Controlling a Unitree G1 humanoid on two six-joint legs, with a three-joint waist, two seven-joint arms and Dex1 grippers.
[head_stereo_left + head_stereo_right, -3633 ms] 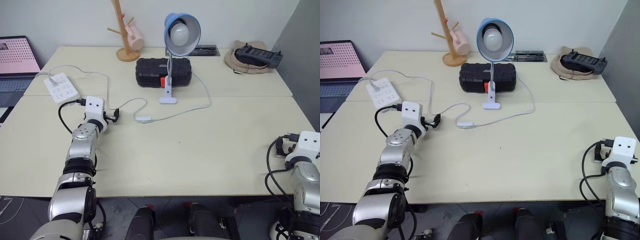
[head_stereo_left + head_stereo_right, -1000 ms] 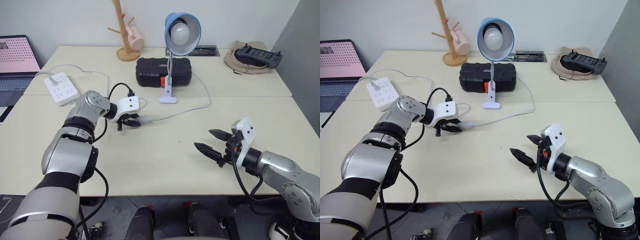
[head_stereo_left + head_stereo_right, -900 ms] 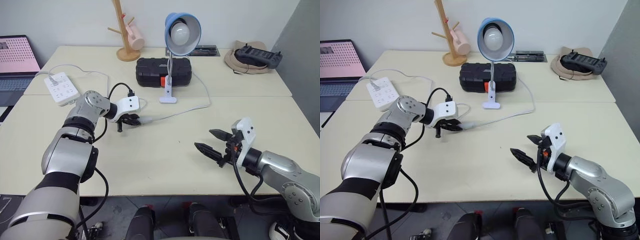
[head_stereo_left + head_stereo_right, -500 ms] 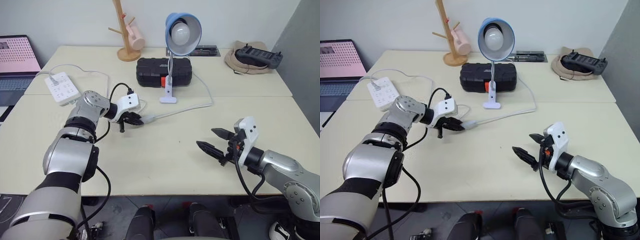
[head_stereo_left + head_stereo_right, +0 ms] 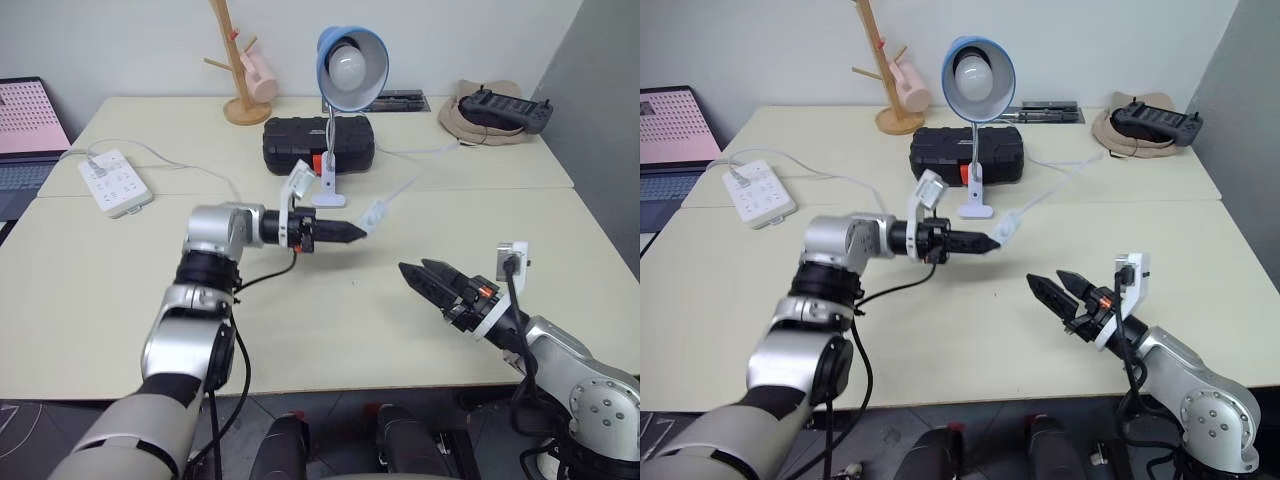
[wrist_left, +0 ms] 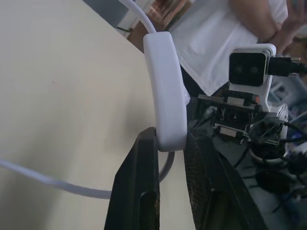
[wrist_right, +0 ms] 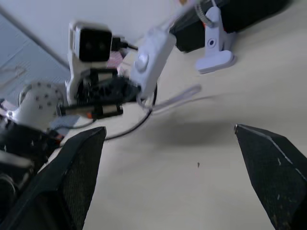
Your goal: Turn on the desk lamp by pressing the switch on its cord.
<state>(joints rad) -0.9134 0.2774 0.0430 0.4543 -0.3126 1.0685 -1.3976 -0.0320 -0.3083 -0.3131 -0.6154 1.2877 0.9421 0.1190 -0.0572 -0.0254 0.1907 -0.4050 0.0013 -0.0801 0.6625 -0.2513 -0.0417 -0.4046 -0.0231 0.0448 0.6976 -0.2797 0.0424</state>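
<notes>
While the right pincer [image 5: 422, 275] gapes wide, the left pincer [image 5: 352, 232] pinches the small white oblong switch [image 5: 373, 213] aloft.

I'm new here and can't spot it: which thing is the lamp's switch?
Find the blue desk lamp at the table's back. Follow its white cord forward to the left hand, which pinches a small white oblong box: the switch, far smaller than the power strip.

White switch [image 5: 373, 213] lifted, lamp [image 5: 345, 68] unlit
</notes>
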